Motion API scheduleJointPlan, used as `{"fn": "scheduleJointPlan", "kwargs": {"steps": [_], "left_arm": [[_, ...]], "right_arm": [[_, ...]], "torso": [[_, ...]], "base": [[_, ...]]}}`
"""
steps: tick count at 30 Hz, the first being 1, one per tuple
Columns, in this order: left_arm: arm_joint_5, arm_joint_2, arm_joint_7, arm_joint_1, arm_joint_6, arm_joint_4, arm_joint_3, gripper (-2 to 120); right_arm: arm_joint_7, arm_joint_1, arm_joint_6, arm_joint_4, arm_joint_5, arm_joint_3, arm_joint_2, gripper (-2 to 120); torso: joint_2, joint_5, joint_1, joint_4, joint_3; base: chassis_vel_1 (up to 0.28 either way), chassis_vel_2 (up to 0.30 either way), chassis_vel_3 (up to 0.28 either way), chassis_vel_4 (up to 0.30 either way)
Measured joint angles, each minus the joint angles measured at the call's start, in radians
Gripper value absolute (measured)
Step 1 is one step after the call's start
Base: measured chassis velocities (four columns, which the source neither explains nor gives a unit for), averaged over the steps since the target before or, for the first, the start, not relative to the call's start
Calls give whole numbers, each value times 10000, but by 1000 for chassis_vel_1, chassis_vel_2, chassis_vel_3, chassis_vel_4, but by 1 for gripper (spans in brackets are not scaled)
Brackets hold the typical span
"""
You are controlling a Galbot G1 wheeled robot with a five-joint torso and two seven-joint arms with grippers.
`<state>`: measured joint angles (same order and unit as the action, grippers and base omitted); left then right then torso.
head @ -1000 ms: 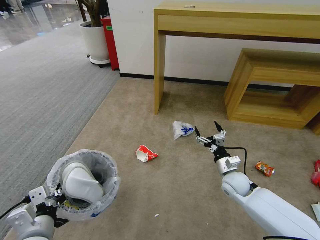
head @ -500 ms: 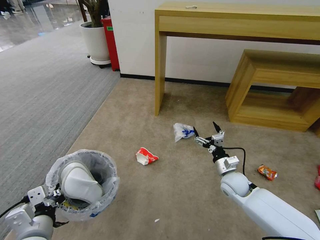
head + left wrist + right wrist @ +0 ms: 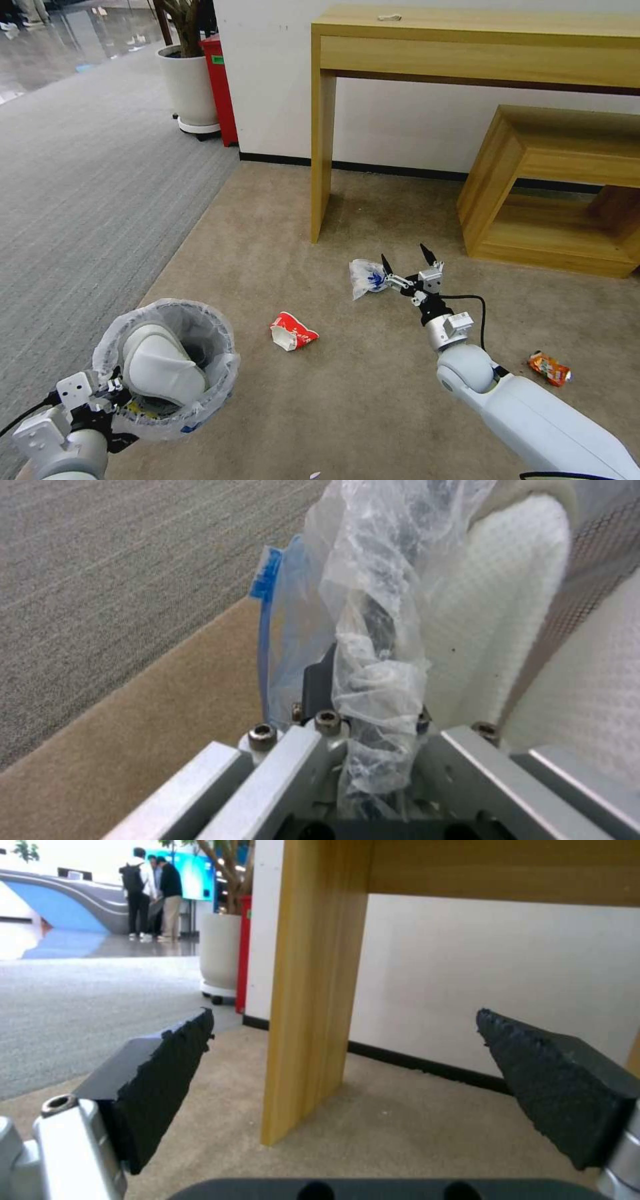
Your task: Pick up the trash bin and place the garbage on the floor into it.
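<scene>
My left gripper [image 3: 110, 393] clamps the trash bin [image 3: 167, 367], a slipper [image 3: 160, 367] inside; right gripper [image 3: 407, 263], fingers spread, nears the plastic bag [image 3: 365, 275]; the red cup [image 3: 292, 330] and orange wrapper [image 3: 549, 368] remain.

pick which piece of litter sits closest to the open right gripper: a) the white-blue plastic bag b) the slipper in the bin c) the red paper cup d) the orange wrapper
a: in the head view the right gripper, fingers spread, hangs just beside the white-blue plastic bag, while the red paper cup and the orange wrapper lie farther off on the floor.
</scene>
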<state>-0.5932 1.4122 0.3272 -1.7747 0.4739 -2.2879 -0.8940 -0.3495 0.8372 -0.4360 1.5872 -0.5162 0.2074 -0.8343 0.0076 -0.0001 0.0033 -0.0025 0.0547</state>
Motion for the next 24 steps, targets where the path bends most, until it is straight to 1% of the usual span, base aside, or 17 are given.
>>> {"fn": "scheduleJointPlan", "kwargs": {"steps": [4, 5, 6, 9, 10, 13, 14, 16, 18, 19, 21, 22, 24], "left_arm": [[2, 3, 0, 45, -4, 40, 9, 0], [32, 26, -1, 73, -24, 101, 46, 0], [32, 26, -1, 73, -24, 101, 46, 0], [80, 72, -3, 114, -44, 170, 96, 0], [80, 72, -3, 114, -44, 170, 96, 0], [127, 125, -3, 221, -46, 276, 129, 0], [127, 125, -3, 221, -46, 276, 129, 0], [173, 160, -3, 286, -70, 355, 152, 0], [222, 197, -2, 335, -106, 456, 178, 0], [222, 197, -2, 335, -106, 456, 178, 0], [240, 231, -2, 408, -125, 544, 196, 0], [240, 238, -3, 442, -127, 579, 200, 0], [241, 241, -2, 468, -128, 611, 201, 0]], "right_arm": [[116, -91, 74, -9, -88, 88, -22, 100], [582, -226, 303, 89, -520, 295, 42, 100], [582, -226, 303, 89, -520, 295, 42, 100], [1379, -869, 697, 31, -1115, 1049, 204, 100], [1379, -869, 697, 31, -1115, 1049, 204, 100], [2435, -1607, 789, -123, -2204, 2209, 256, 100], [2435, -1607, 789, -123, -2204, 2209, 256, 100], [2877, -2056, 767, -320, -2795, 3019, 204, 100], [3071, -2534, 729, -658, -3207, 4027, 121, 100], [3071, -2534, 729, -658, -3207, 4027, 121, 100], [3221, -2863, 640, -1108, -3288, 4812, -21, 100], [3251, -2916, 606, -1254, -3297, 5018, -88, 100], [3260, -2935, 614, -1315, -3378, 5154, -130, 100]], "torso": [[0, 0, 0, 1, -1], [0, 1, 1, -1, 1], [0, 1, 1, -1, 1], [0, 0, 0, 0, 0], [0, 0, 0, 0, 0], [0, 0, 0, 2, 0], [0, 0, 0, 2, 0], [0, -1, -1, 0, 0], [0, -1, 0, 2, 0], [0, -1, 0, 2, 0], [0, 0, 0, 2, 0], [0, 0, 0, 1, 0], [0, 0, 0, 0, 0]], "base": [[0, 0, 0, 0], [-48, 27, 36, -55], [-48, 27, 36, -55], [0, 0, 0, 0], [0, 0, 0, 0], [0, 0, 0, 0], [0, 0, 0, 0], [0, 0, 0, 0], [0, 0, 0, 0], [0, 0, 0, 0], [0, 0, 0, 0], [0, 0, 0, 0], [0, 0, 0, 0]]}}
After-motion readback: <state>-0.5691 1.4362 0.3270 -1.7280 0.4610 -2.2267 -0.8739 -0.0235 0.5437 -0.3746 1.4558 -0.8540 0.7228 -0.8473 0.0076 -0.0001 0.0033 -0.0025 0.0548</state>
